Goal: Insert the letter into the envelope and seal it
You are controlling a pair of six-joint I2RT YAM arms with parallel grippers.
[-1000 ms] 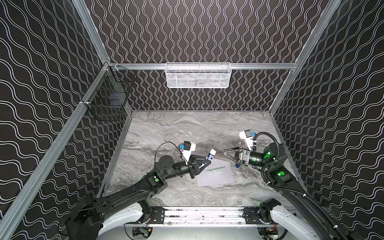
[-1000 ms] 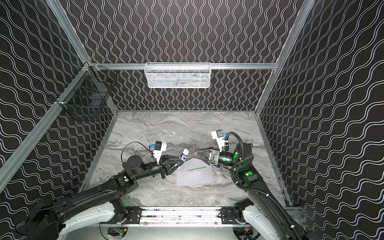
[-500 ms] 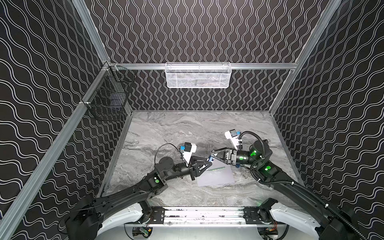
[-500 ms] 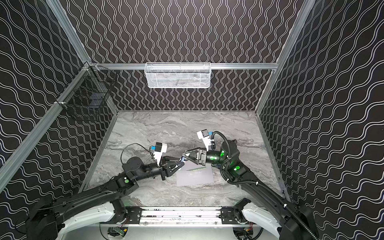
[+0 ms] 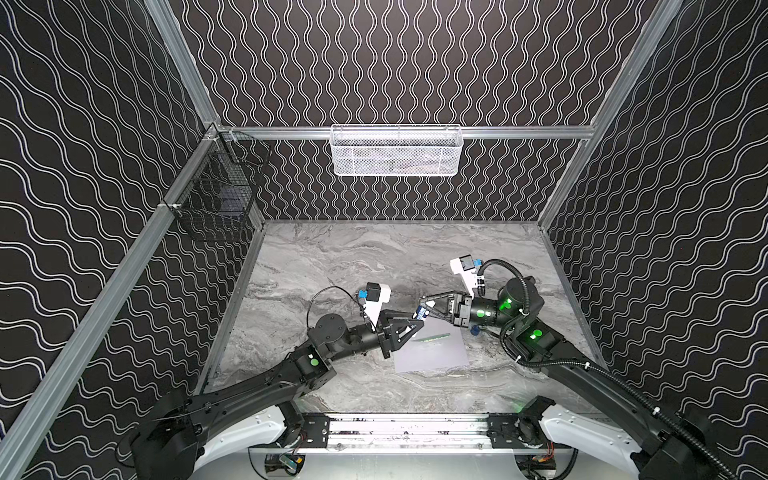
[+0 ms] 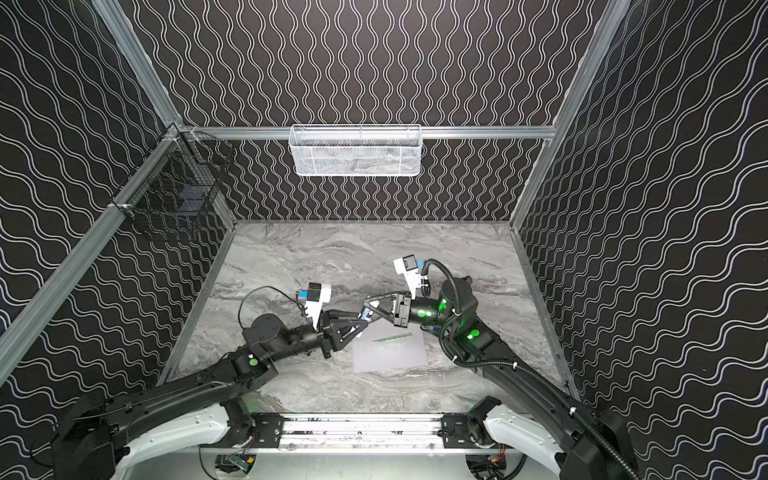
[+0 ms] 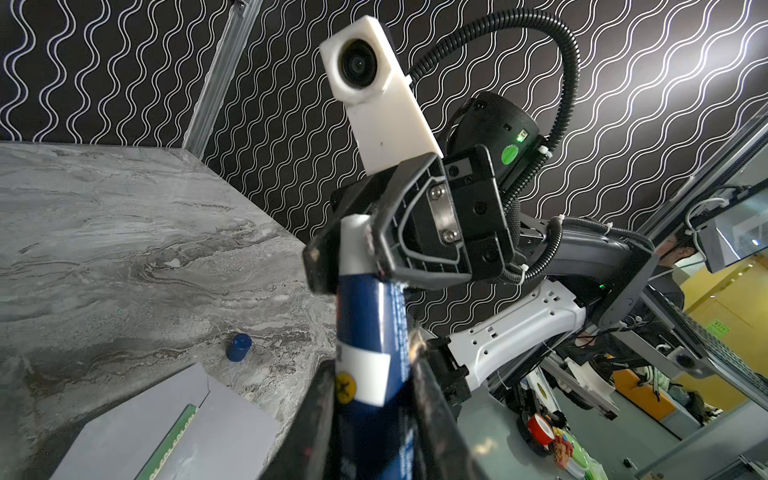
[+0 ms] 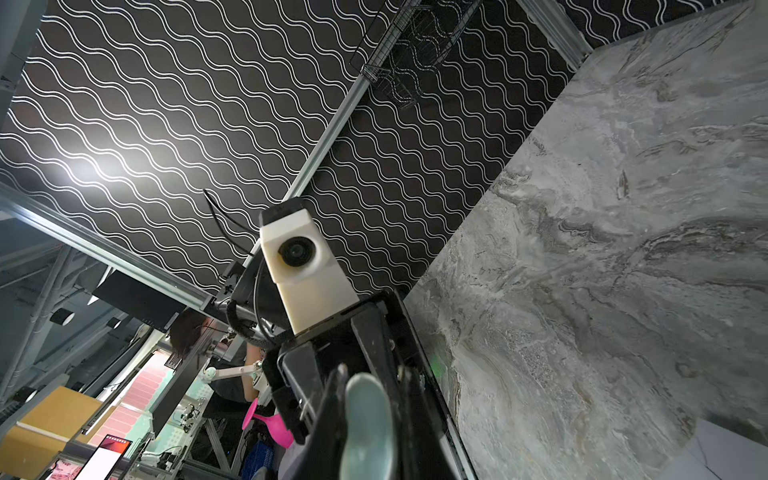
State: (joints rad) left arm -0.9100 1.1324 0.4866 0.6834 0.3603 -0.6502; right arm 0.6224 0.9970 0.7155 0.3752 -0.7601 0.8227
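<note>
Clamping a blue-white cylindrical glue stick (image 7: pixel 368 320): L jaws round body, R jaws pinching white tip.

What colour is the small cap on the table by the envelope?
The cap is dark blue, clearest in left wrist view.

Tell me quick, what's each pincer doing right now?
Left pincer: closed, holding the glue stick by its blue body.
Right pincer: closed on the white top end of the same glue stick.
</note>
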